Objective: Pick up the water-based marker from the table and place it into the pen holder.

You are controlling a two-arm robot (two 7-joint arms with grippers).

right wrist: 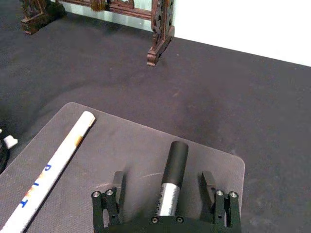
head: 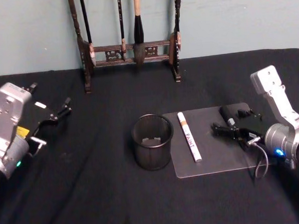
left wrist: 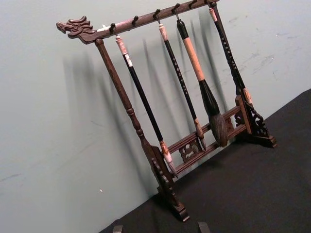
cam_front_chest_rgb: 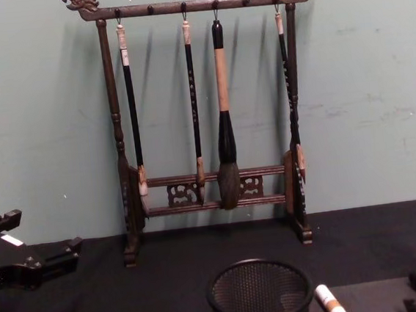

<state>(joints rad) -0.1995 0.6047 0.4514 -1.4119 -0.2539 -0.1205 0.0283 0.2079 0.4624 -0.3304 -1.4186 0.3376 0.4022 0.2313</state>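
The water-based marker (black cap, silver barrel) is seen lying flat on a grey mat, near the mat's far right corner. It is straddled by the right gripper, which is held low over the mat from the table's right edge. The 2 fingers are spread wide, 1 on each side of the barrel, and a gap is left on both sides, so nothing is gripped. A white marker printed with the word PAINT is laid along the mat's left edge, apart from the gripper. The pen holder is stood upright on the black-clothed table, around its middle, just beside the mat's left edge. The left gripper is held near the table's left edge, pointed at a wooden brush rack at the far edge; its fingers are parted and nothing is held. 4 brushes are hung from the rack.
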